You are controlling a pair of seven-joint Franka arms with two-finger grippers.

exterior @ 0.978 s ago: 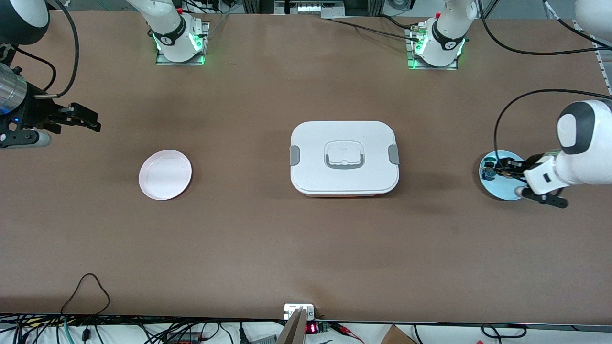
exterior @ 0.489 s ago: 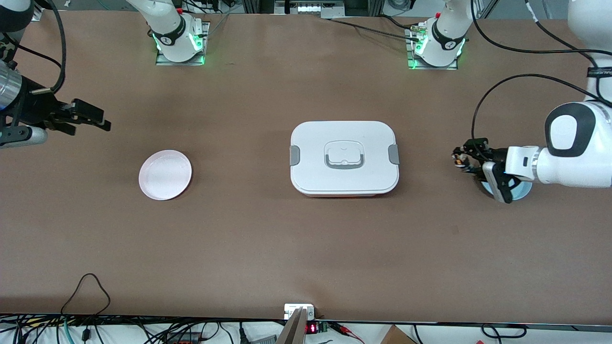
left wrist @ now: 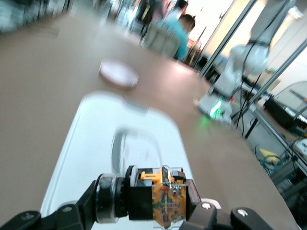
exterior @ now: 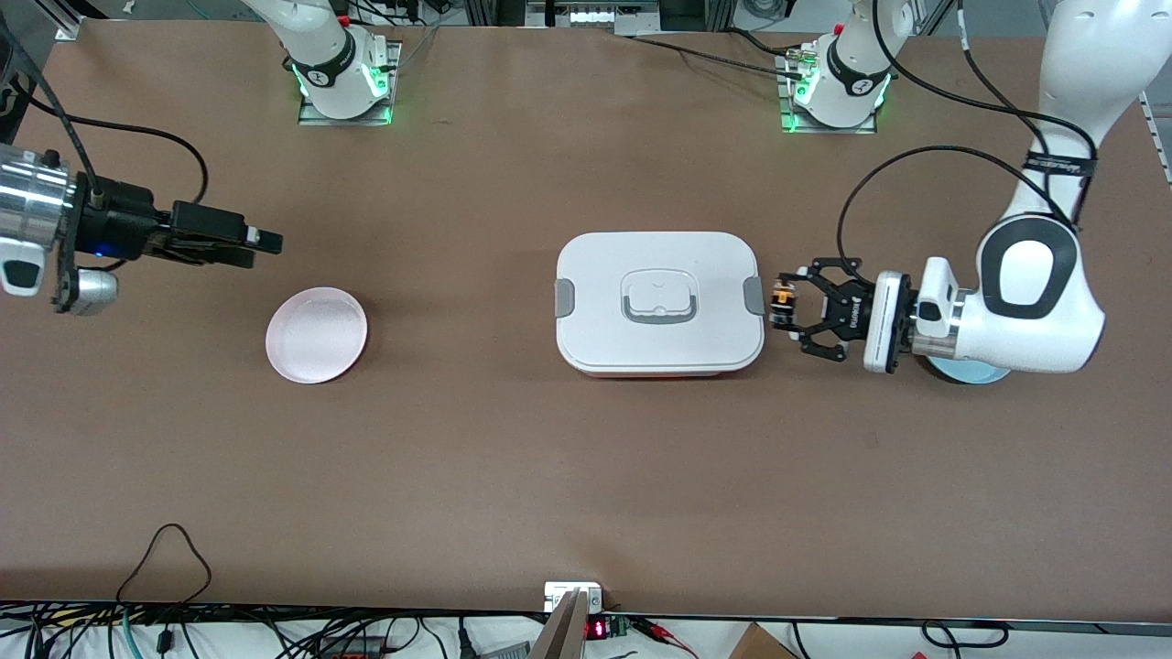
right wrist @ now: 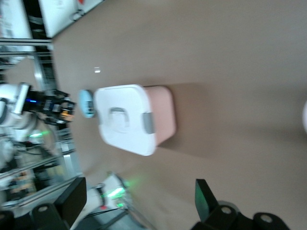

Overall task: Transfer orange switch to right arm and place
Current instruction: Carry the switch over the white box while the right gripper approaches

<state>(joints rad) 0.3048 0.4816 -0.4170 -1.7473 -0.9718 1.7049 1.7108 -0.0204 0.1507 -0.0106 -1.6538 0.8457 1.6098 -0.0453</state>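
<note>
Table: orange switch clamped btwn left gripper jaws, beside lunchbox.

This is a robotics lab. Two white robot arms are bolted by metal base plates with green lights to a wide brown table. Black cables run tangled along the table's edge nearest the front camera, beside a small red digital display. The left wrist view shows aluminium framing posts and a person in a teal shirt.
</note>
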